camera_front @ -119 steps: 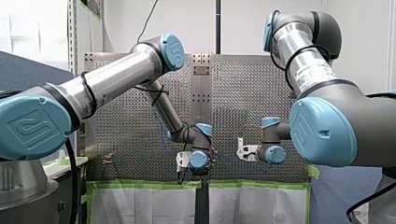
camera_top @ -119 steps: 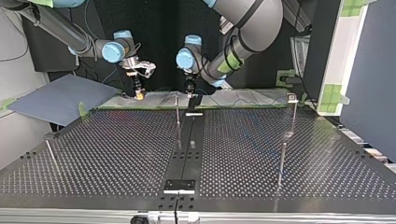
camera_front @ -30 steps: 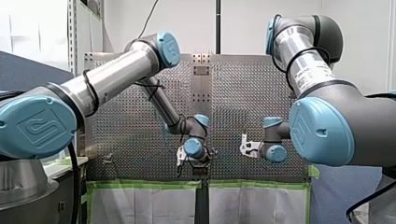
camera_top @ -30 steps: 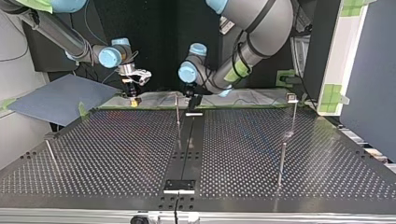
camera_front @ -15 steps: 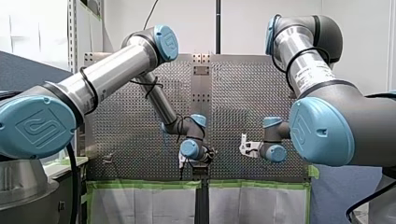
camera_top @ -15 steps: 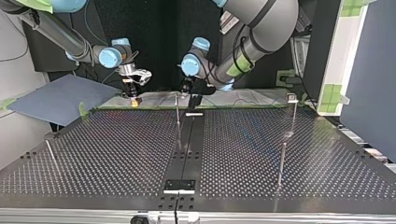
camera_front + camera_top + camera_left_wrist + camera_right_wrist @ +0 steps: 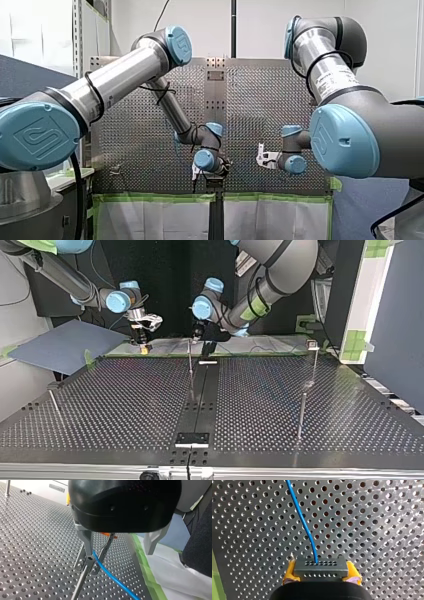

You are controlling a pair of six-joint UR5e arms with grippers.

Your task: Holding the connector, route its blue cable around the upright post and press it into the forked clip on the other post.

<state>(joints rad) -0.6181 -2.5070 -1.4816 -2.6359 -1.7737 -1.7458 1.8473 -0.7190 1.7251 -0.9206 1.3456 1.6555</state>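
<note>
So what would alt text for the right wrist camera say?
The right hand, with yellow pads, clamps a dark connector; a blue cable runs from it up in front of the upright perforated metal panel.

Clearances and obstructions on the perforated panel [image 7: 125, 405], as seen in the top view.
Centre post [image 7: 190, 356]: thin and upright, near the far edge beside the black centre strip [image 7: 200, 400]; my left gripper [image 7: 205, 347] crowds its top and closes off approach from behind. Blue cable [image 7: 113, 578]: in the left wrist view it slants from that post's top toward the green-taped edge [image 7: 143, 566], crossing the way on that side. Far right post [image 7: 314, 362] and near right post [image 7: 301, 412]: well apart from the centre, with wide bare plate between. Leaning rod [image 7: 54, 405]: at the left border, with broad open plate between it and the strip. My right gripper [image 7: 144, 345]: occupies the far edge left of the centre post, apart from it.
</note>
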